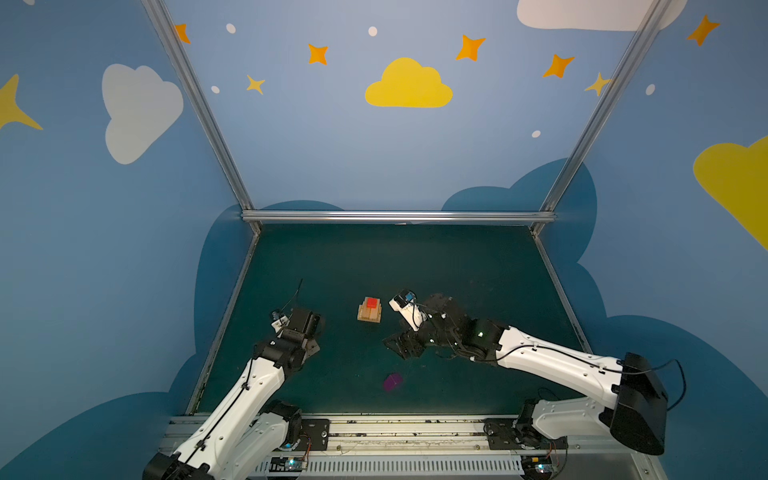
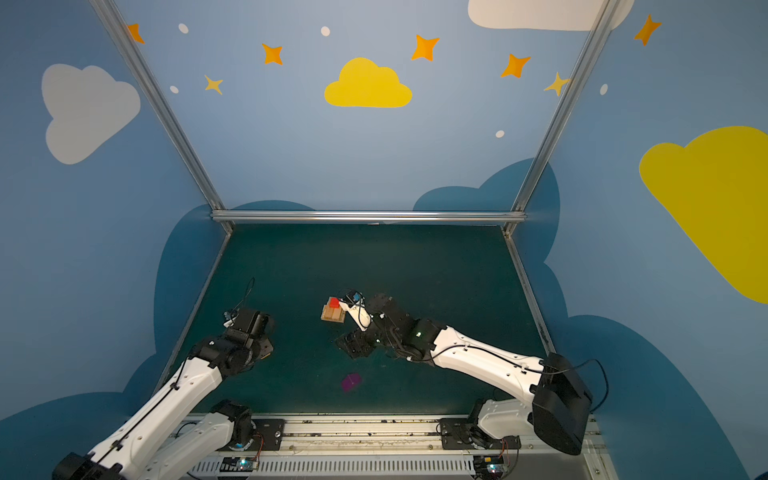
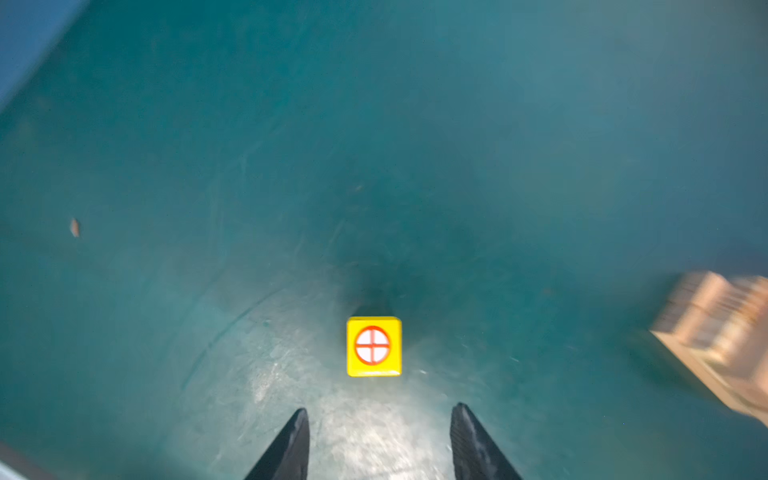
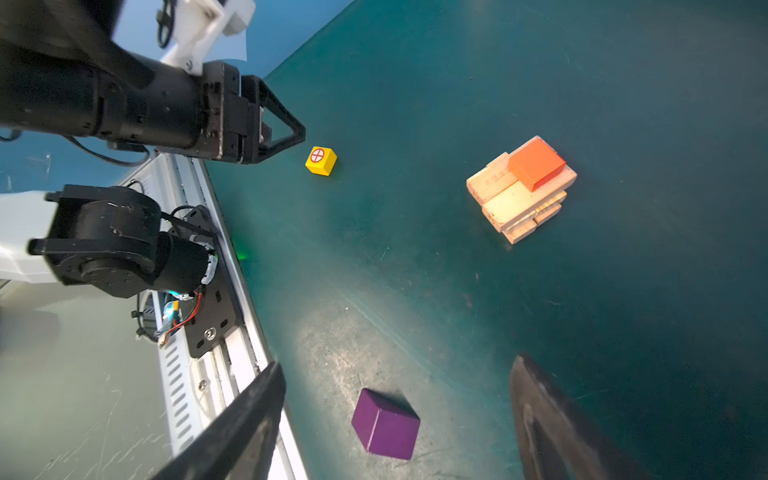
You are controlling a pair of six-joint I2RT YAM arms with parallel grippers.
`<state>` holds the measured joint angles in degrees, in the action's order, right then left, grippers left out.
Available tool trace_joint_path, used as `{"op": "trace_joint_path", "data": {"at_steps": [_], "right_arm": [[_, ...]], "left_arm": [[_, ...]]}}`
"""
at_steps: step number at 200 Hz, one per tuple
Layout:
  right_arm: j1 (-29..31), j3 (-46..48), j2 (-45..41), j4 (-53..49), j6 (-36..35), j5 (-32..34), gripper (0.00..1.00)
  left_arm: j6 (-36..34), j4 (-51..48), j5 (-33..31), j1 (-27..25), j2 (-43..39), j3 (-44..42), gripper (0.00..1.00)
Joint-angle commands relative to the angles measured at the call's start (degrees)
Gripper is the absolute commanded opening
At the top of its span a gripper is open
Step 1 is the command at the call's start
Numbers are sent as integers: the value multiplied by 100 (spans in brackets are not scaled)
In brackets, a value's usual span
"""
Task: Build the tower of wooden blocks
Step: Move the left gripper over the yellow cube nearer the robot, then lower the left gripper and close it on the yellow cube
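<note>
Item: tower (image 1: 369,310), a small stepped stack of pale tan planks (image 4: 505,203) laid flat in layers, topped by one red block (image 4: 536,163). It stands upright near the middle of the dark green mat (image 1: 457,270), between the two arms in both top views. Item: yellow cube (image 3: 374,347), with a red-ringed white circle and cross printed on its upper face. It rests alone on the mat, well apart from the tower on its left side. Item: purple cube (image 4: 386,424), plain, resting on the mat nearer the front rail (image 1: 407,432) than the tower and touching nothing. In a top view it shows only as a blurred purple patch (image 2: 351,382). Item: left gripper (image 3: 380,409), jaws moderately spread and empty. The left wrist view shows the yellow cube lying just ahead of the fingertips (image 3: 301,415), centred on the gap but not between them. The tower shows blurred at the edge of that view. Item: right gripper (image 4: 397,361), jaws spread wide and holding nothing. It hangs over the mat in front of the tower and to its right. In the right wrist view the purple cube appears between the two dark fingers (image 4: 540,407), but it lies on the mat, apart from both.
</note>
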<state>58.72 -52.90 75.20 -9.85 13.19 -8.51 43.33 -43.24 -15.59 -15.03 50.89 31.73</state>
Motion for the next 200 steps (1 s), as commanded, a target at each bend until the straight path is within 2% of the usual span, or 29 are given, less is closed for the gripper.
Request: {"op": "trace_joint_path", "data": {"at_steps": [1,23,73,135,173,200], "right_arm": [[-45,-207,55,46,-55,-85,81],[-45,-207,60,135,3,-239,81],[-44,-117,68,219,173,-295,81],[-45,-220,101,168,168,-313,81],[-38,-290,169,127,149,-353,81],[-36,-313,196,141,158,-378,80]], "left_arm": [[-121,629,564,254,231,-193,54],[-131,918,789,373,584,-337,57],[-138,1138,961,549,999,-334,55],[-329,960,882,898,1028,-207,49],[-456,1105,1173,977,1253,-169,47],[-543,1057,1286,992,1455,-64,41]]}}
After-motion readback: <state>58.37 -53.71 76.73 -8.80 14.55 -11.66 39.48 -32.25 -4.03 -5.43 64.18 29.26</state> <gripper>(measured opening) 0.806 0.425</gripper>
